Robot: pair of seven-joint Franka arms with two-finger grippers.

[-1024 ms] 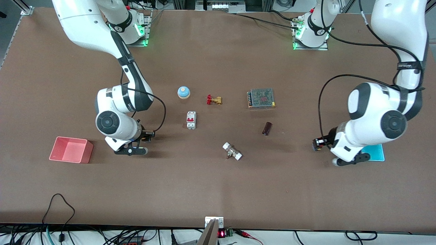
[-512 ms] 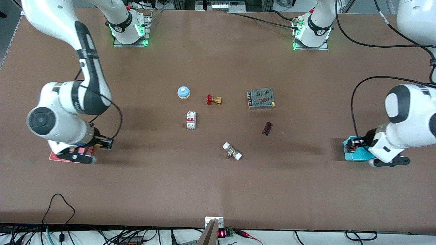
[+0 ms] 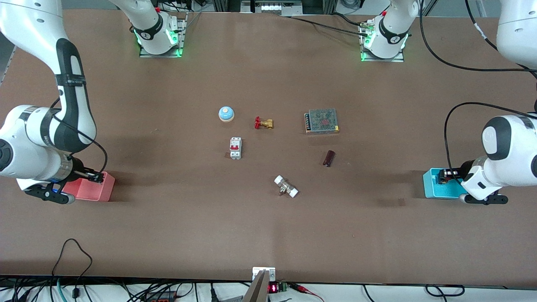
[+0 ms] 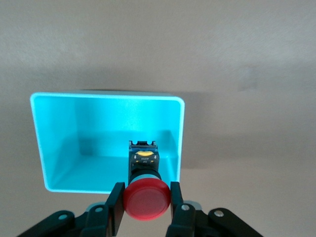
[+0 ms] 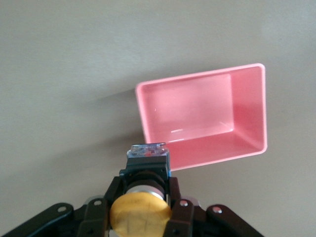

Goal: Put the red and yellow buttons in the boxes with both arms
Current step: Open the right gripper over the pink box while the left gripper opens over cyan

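My left gripper point(image 3: 444, 176) is shut on the red button point(image 4: 146, 199) and holds it over the cyan box point(image 3: 436, 192). In the left wrist view its cap sits between the fingers point(image 4: 117, 203) and its black body hangs over the box's open inside point(image 4: 106, 148). My right gripper point(image 3: 95, 177) is shut on the yellow button point(image 5: 140, 216) at the rim of the pink-red box point(image 3: 98, 192). In the right wrist view the button's black body reaches just to the rim of the box point(image 5: 197, 106), whose inside holds nothing.
In the table's middle lie a light-blue dome point(image 3: 226, 113), a brass valve with a red handle point(image 3: 263, 123), a white breaker point(image 3: 235, 148), a mesh-topped metal unit point(image 3: 322, 121), a dark cylinder point(image 3: 329, 158) and a white-ended fitting point(image 3: 286, 186).
Both arms swung outward with their buttons. The right gripper moved from the table to the pink-red box's rim. The left gripper moved over the cyan box.
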